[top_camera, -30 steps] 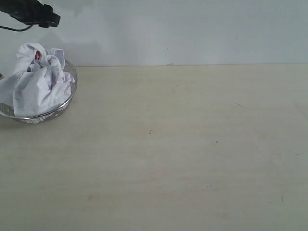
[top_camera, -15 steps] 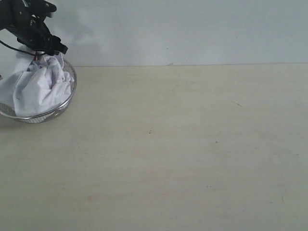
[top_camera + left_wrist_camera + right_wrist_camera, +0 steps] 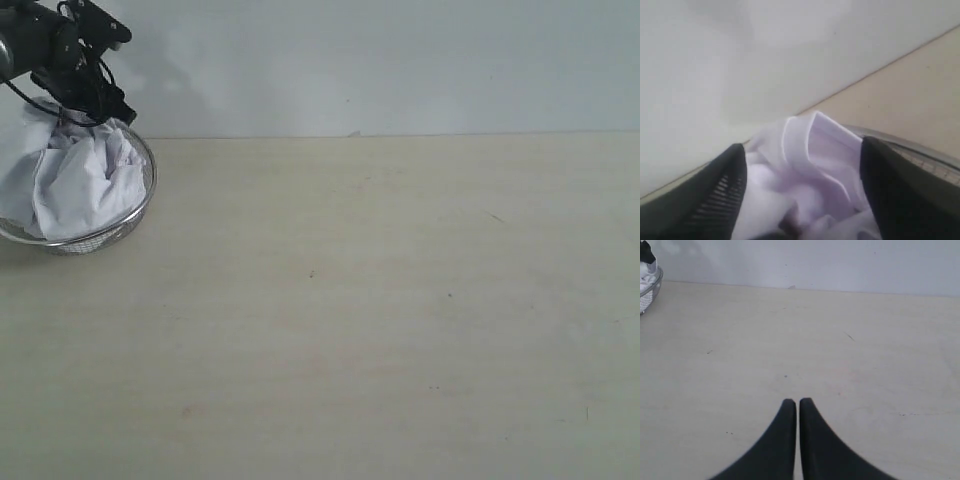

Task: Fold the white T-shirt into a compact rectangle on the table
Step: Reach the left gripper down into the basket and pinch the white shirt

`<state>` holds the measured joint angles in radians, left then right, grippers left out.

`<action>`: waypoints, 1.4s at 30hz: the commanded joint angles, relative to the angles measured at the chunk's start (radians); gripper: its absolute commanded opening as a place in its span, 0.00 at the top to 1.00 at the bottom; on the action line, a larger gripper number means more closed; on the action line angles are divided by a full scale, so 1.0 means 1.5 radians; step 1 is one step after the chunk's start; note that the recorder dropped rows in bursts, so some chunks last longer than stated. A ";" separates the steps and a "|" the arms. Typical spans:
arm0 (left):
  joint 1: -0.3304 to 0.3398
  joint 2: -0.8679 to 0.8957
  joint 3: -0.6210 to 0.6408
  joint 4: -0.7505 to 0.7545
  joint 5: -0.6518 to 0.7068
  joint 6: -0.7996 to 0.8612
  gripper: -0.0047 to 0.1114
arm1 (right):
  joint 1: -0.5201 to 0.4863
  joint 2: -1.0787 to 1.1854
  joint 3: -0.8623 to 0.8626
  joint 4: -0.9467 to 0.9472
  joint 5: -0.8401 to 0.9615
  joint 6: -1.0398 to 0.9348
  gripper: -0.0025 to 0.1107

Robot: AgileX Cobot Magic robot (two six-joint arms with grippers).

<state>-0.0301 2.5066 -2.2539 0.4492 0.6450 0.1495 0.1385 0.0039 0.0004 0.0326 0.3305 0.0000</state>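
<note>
The left claw (image 3: 805,195) stands wide, one finger on either side of a raised fold of cloth at the top of the basket's load, and it grips nothing yet. The right claw (image 3: 797,407) is pressed shut and empty, hovering over bare board well away from the basket. The worktop (image 3: 400,300) stretches out pale and bare from the basket. The wire basket (image 3: 150,175) sits on it close to the wall. The white T-shirt (image 3: 75,180) is crumpled into a heap inside that basket and spills over the rim on the side away from the open board. The folding proper has not begun; the step in hand looks to be fetching the shirt out of the basket. The next move probably calls for closing the wide fingers on that fold, then lifting it clear of the rim and out over the open board so it can be spread flat. Whether the fingertips already press the cloth is hard to say, as the wrist view is blurred. A second ago the left arm hung higher, clear of the heap; it has since come down onto the basket, covering the peak of the bundle and the red patch that showed there.
</note>
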 commanded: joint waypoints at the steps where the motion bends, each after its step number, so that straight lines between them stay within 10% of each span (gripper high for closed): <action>1: -0.002 -0.022 -0.003 0.034 -0.027 -0.077 0.45 | 0.001 -0.003 0.000 -0.001 -0.007 0.000 0.98; 23: -0.001 -0.007 -0.003 0.020 0.138 -0.050 0.45 | 0.001 -0.003 0.000 -0.001 -0.005 0.000 0.98; 32: 0.016 0.003 -0.003 -0.163 0.140 0.008 0.45 | 0.001 -0.003 0.000 -0.001 -0.005 0.000 0.98; 42: 0.022 0.024 -0.003 -0.130 0.140 0.010 0.87 | 0.001 -0.003 0.000 -0.001 -0.005 -0.004 0.98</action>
<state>-0.0010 2.5339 -2.2556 0.2456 0.8444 0.1572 0.1385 0.0039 0.0004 0.0326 0.3305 0.0000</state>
